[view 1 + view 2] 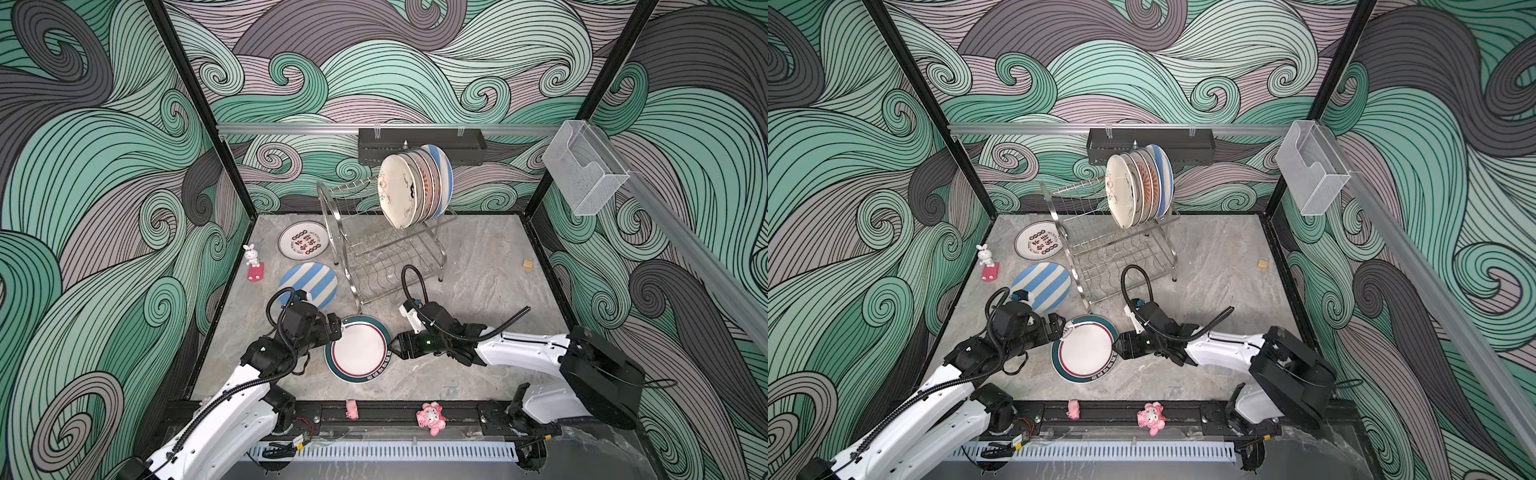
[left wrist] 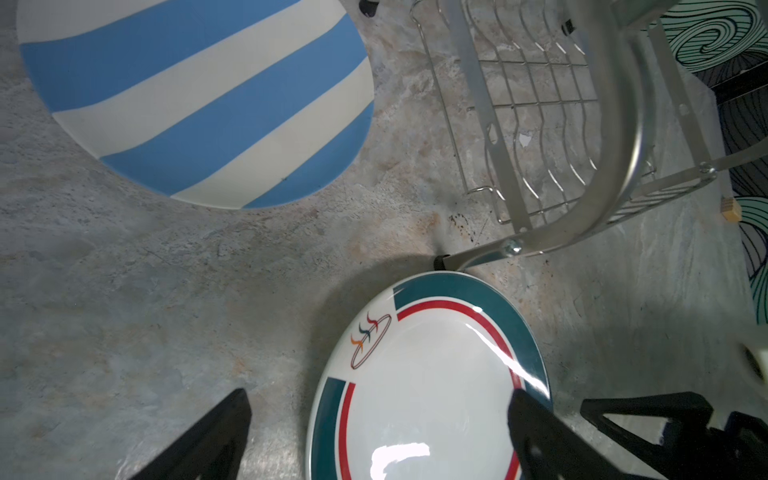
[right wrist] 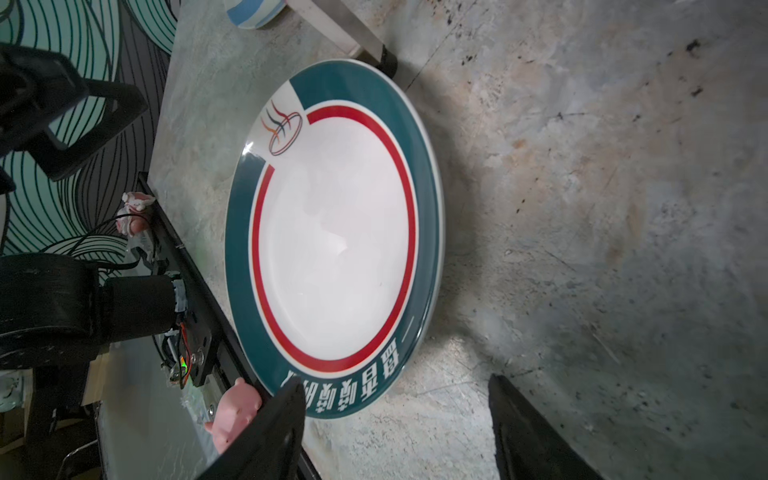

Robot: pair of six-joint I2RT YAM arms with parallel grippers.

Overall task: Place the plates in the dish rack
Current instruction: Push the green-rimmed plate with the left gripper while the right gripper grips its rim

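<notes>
On grey stone-look bench (image 1: 478,291), toward back edge at centre: steel two-tier dish rack (image 1: 334,237), with a row of plates (image 1: 397,193) standing on edge at right end of upper tier. Flat on bench left of rack: white plate with red-black characters (image 1: 303,240), then blue-white striped plate (image 1: 307,286) nearer the front. Near front edge at centre, just beside rack's front foot: teal-rimmed plate (image 1: 359,349), face up. Left gripper (image 2: 379,392) spread wide, one finger over the rim facing bench's left edge, the other outside it; pinching nothing. Right gripper (image 3: 397,380) likewise spread, straddling the rim facing bench's right edge, not yet clamped. Judged rigid, glazed and slick, moderately heavy, chip-prone against steel wire. Best taken by the rim, one finger under the lip, one on the teal band; squeeze firmly, lift slowly, keep clear of rack foot.
</notes>
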